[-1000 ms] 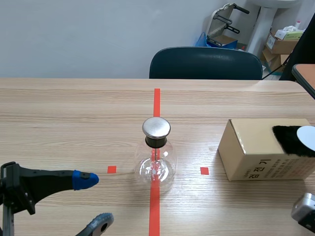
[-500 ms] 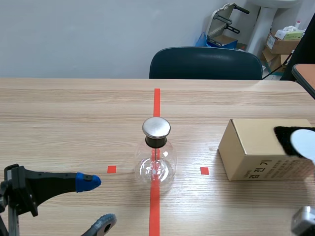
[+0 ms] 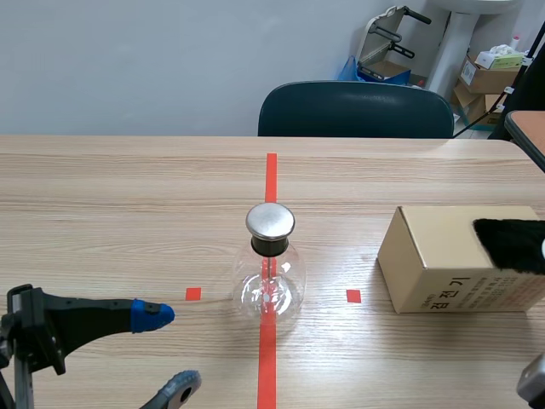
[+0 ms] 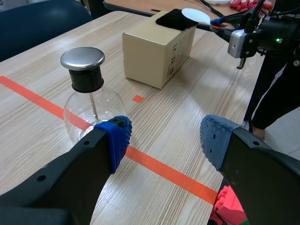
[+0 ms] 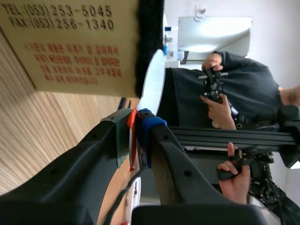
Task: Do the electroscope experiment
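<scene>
At mid-table, on the orange-red tape line, a clear round-bellied glass electroscope (image 3: 271,285) stands upright, long axis vertical, its black stopper and flat brushed-metal cap (image 3: 271,221) pointing up. Left gripper (image 4: 165,137) hovers near it, blue dotted pads spread partway. Right gripper (image 5: 136,121) pinches a flat white disc (image 5: 153,82) by its orange-red handle, just beside shaggy black fur cloth (image 3: 507,243) atop a brown cardboard box (image 3: 434,256).
</scene>
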### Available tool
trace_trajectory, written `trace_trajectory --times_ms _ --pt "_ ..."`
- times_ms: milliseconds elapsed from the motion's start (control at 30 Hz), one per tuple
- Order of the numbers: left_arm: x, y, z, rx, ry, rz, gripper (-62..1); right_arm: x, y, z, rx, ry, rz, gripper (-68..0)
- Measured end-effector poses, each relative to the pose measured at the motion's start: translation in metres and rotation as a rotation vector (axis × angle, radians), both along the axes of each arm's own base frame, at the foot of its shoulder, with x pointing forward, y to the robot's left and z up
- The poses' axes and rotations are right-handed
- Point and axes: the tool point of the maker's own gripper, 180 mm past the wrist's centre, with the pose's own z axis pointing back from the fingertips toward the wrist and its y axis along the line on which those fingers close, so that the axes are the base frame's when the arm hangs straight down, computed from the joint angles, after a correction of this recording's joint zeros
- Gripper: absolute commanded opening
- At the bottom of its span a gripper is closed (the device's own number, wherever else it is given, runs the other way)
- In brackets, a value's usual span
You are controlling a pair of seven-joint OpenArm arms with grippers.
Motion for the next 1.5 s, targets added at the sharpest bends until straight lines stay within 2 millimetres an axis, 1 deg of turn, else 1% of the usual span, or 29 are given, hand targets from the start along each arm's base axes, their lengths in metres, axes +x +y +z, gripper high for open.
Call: trace_trajectory --times_ms 100,133,200,233,333,367,400,433,467,567,600,633,667,767,800,833,867,967,1000,1067,1100,1133,1200,1233,1267,1300,1433,1467,1500 --pt "0.0 0.0 0.0 0.0 0.0 0.0 -26.0 -0.005 0.042 -0.002 -0.007 0.018 0.257 -66.2" --pt "0.0 0.0 0.0 0.0 0.0 0.0 -26.0 -0.007 0.052 -0.002 -0.002 0.018 0.313 -66.2" --pt "0.0 0.0 0.0 0.0 0.0 0.0 -26.0 -0.008 0.056 -0.002 0.004 0.018 0.326 -66.2" --pt "0.0 0.0 0.0 0.0 0.0 0.0 -26.0 -0.006 0.049 -0.003 0.003 0.018 0.28 -66.2" --pt "0.0 0.0 0.0 0.0 0.0 0.0 -26.0 0.001 0.002 -0.002 0.001 0.005 -0.011 -66.2" --pt "0.0 0.0 0.0 0.0 0.0 0.0 -26.0 0.0 -0.01 -0.002 -0.006 0.004 -0.07 -66.2" --pt "0.0 0.0 0.0 0.0 0.0 0.0 -26.0 0.0 -0.012 -0.001 -0.007 0.003 -0.078 -66.2" --pt "0.0 0.0 0.0 0.0 0.0 0.0 -26.0 0.0 -0.006 -0.001 -0.007 0.004 -0.043 -66.2" --pt "0.001 0.0 0.0 0.0 -0.002 0.0 -26.0 0.0 0.007 -0.002 -0.006 0.006 0.03 -66.2" --pt "0.001 0.0 0.0 0.0 -0.002 0.0 -26.0 -0.007 0.055 -0.004 0.013 0.016 0.294 -66.2" --pt "0.001 0.0 0.0 0.0 -0.002 0.0 -26.0 -0.008 0.06 -0.004 0.019 0.017 0.318 -66.2" --pt "0.001 0.0 0.0 0.0 -0.002 0.0 -26.0 -0.008 0.059 -0.005 0.022 0.017 0.303 -66.2" --pt "0.001 0.0 0.0 0.001 -0.002 0.0 -26.0 -0.006 0.052 -0.005 0.023 0.014 0.252 -66.2" --pt "0.001 0.0 0.0 0.0 -0.002 -0.001 -26.0 0.0 0.002 -0.004 0.015 0.003 -0.037 -66.2" --pt "0.001 0.0 0.0 0.0 -0.002 0.0 -26.0 -0.001 -0.009 -0.004 0.008 0.004 -0.097 -66.2" --pt "0.001 0.0 0.0 0.0 -0.002 0.0 -26.0 -0.001 -0.012 -0.003 0.002 0.003 -0.1 -66.2" --pt "0.001 0.0 0.0 0.0 -0.003 0.0 -26.0 -0.001 -0.005 -0.003 -0.004 0.006 -0.049 -66.2" --pt "0.001 0.0 0.0 0.0 -0.003 0.0 -26.0 -0.005 0.044 -0.003 0.005 0.013 0.241 -66.2" --pt "0.001 0.0 0.0 0.0 -0.002 0.0 -26.0 -0.007 0.055 -0.003 0.009 0.01 0.297 -66.2" --pt "0.001 0.0 0.0 0.0 -0.002 0.0 -26.0 -0.008 0.061 -0.003 0.017 0.006 0.314 -66.2" --pt "0.001 0.0 0.0 0.0 -0.003 0.0 -26.0 -0.006 0.055 -0.003 0.021 0.002 0.27 -66.2" --pt "0.001 0.0 0.001 0.0 -0.004 0.001 -26.0 -0.003 0.043 -0.003 0.023 -0.002 0.188 -66.2" --pt "0.002 0.001 0.001 0.001 -0.007 0.002 -26.0 -0.001 0.008 -0.003 0.019 -0.01 -0.025 -66.2" --pt "0.002 0.001 0.001 0.002 -0.009 0.003 -26.0 -0.001 -0.003 -0.002 0.019 -0.013 -0.083 -66.2" --pt "0.003 0.001 0.001 0.003 -0.012 0.005 -26.0 -0.002 -0.003 -0.002 0.013 -0.013 -0.071 -66.2" --pt "0.004 0.002 0.002 0.004 -0.015 0.008 -26.0 -0.001 0.005 -0.002 0.007 -0.009 -0.017 -66.2" --pt "0.005 0.002 0.002 0.006 -0.018 0.011 -26.0 -0.009 0.062 -0.002 0.018 0.0 0.314 -66.2" --pt "0.005 0.002 0.002 0.006 -0.018 0.011 -26.0 -0.011 0.068 -0.003 0.023 0.003 0.345 -66.2" --pt "0.005 0.002 0.002 0.007 -0.018 0.011 -26.0 -0.011 0.069 -0.003 0.025 0.004 0.34 -66.2"
